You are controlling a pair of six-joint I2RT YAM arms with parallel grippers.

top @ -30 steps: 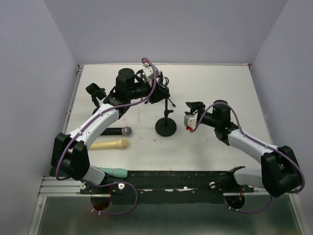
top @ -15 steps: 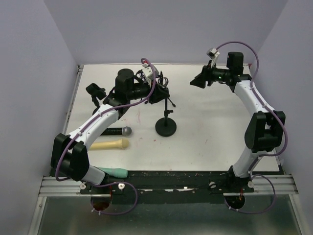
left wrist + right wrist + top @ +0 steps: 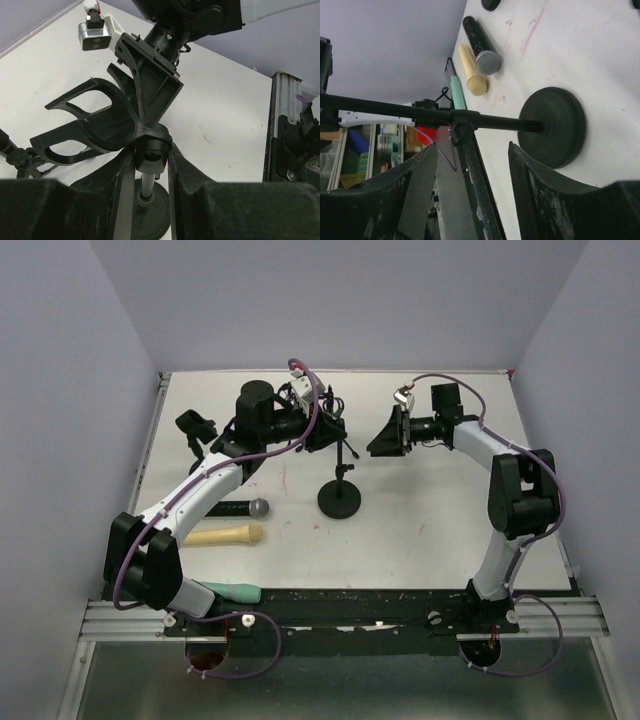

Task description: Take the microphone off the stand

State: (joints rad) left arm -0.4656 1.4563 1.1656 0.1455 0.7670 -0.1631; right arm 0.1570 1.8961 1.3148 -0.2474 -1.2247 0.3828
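Black clip [image 3: 107, 125] on top of the stand [image 3: 339, 498] looks empty: both prongs are bare in the left wrist view, no microphone in it. Left hand [image 3: 149, 156] is closed on the stand, fingers clamped either side of the pole right under the clip joint. Right hand [image 3: 472, 150] is open with nothing between the fingers. It sits near the stand top on its right side, pointed at it, apart from the pole. The stand is upright, base flat on the desk [image 3: 440, 520].

Black microphone [image 3: 240, 507], silver grille, lies flat on the desk left of the stand base, near it but not touching. Cream microphone [image 3: 225, 534] lies just beside it, roughly parallel. Teal item [image 3: 232, 592] is at the near desk edge; can't tell what it is. Can't tell which one is the task's own microphone either.

Step, as judged: removal looks done, since nothing sits in the clip. The next move probably calls for the right hand to move in and close on the pole by the side knob, while the left keeps its hold. Risk: the stand looks light, and a snagged finger could drag it over.
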